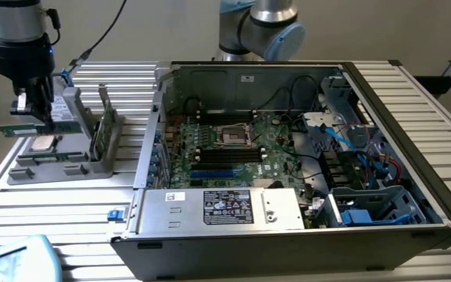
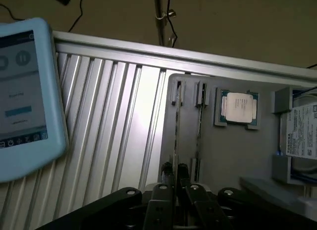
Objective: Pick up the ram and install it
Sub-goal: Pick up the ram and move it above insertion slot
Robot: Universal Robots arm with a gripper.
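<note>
Ram handling is my job here, but I read the scene from the big things down. The open computer case lies on its side on the slatted table. That turns the motherboard face up, so it can be reached from above. The case walls stand all round it. The power supply crowds the near side and loose cables crowd the exterior view's right. The dark memory slots lie beside the processor socket, in what I judge to be the clearest patch of the board.

Well apart, at the exterior view's left, the grey holder sits on the table, with bare slats between it and the case wall. A tablet lies at the near corner, away from both.

The arm hangs over the holder with its jaws closed on the ram. They grip it near mid-length, so it sits level with both ends sticking out. It hangs above the processor chip, apart from it as far as I can judge. The tightest edge is the holder's upright post, just beside the ram's case-side end.
</note>
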